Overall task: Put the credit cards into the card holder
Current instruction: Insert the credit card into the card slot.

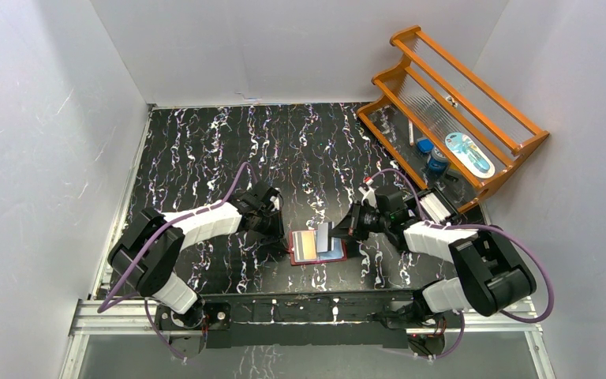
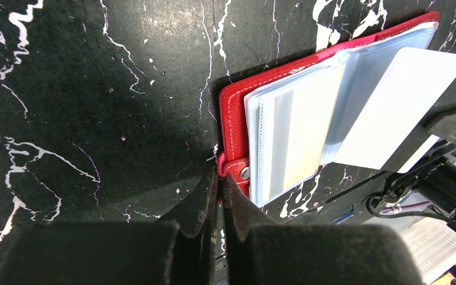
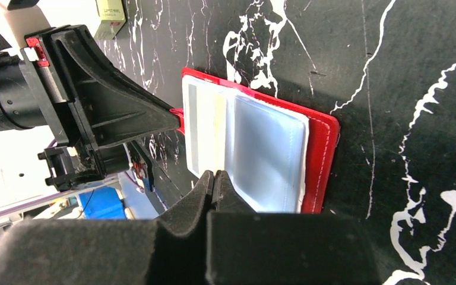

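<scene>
The holder lies open on the table between the 2 arms. The left claw is pressed together on its snap tab, pinning that edge. The right claw pinches 1 white, dark-striped card, tilted over the holder's far half. Its leading edge is at a raised clear pocket leaf; whether it is inside, I cannot tell. The card's long axis runs front to back, across the line between the claws.
</scene>
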Controlling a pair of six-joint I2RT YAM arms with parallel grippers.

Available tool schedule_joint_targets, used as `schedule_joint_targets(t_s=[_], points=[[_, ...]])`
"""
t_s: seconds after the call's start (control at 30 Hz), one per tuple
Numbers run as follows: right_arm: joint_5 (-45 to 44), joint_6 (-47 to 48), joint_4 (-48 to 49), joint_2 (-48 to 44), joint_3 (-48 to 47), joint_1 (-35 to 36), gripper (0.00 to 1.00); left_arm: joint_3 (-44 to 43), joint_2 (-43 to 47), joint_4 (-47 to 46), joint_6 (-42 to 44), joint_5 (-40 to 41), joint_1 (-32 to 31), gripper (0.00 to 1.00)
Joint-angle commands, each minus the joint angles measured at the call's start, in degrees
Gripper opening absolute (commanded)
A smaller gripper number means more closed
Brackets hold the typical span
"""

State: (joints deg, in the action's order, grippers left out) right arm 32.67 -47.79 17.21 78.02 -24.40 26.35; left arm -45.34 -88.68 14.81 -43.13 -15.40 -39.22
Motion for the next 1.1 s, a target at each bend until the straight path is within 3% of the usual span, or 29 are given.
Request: schedule_joint_targets(t_s=[0.0, 1.07], points=[[-0.54, 0.85, 6.40, 0.43, 1.60, -0.16, 0.00, 0.32, 1.47, 0.66, -0.46, -0.19, 0.04, 0.00], [4.81, -2.99, 18.71, 8.41, 3.95, 1.07, 0.00, 1.01, 0.90, -0.48, -2.26, -1.30, -0.02, 0.01]])
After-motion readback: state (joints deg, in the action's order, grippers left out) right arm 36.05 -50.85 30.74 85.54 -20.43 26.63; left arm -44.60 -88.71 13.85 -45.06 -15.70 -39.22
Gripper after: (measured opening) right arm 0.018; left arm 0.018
